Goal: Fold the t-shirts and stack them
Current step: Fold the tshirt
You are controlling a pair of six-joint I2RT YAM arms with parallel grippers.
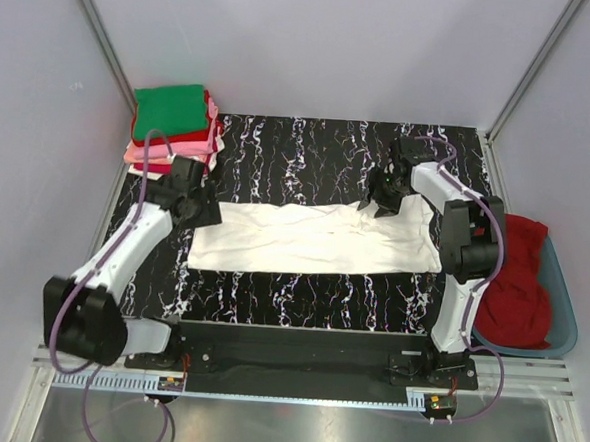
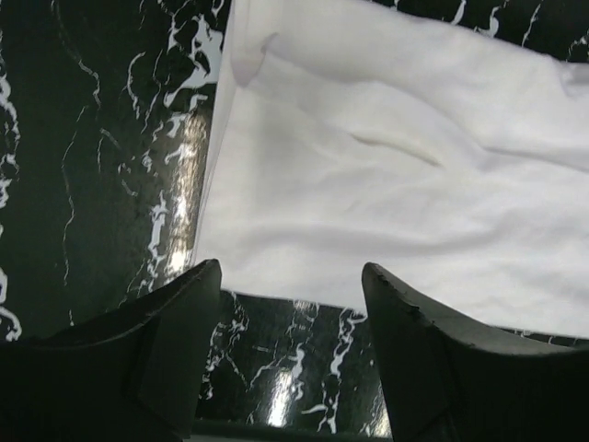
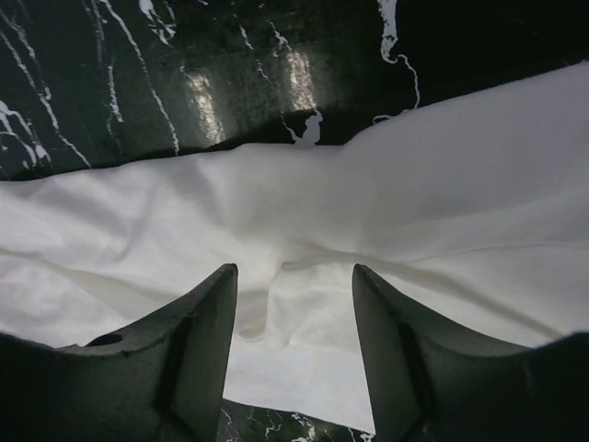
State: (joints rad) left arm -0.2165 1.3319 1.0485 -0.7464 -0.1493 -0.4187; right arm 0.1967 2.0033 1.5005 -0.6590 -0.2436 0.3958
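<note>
At your ten o'clock on the tabletop (image 1: 309, 152) sits a folded stack: green t-shirt (image 1: 170, 106) on top, red t-shirt (image 1: 185, 136) and pink t-shirt (image 1: 144, 155) beneath. Your left tool (image 2: 290, 276) stands spread, nothing between its fingers, over the nine o'clock edge of the white t-shirt (image 1: 304, 240). That shirt lies flattened lengthwise across the tabletop's middle, lightly creased. Your right tool (image 3: 294, 272) is likewise spread and empty, above the shirt's rumpled two o'clock corner. At three o'clock, off the tabletop, a blue tub (image 1: 567, 313) holds crumpled red cloth (image 1: 519, 285).
</note>
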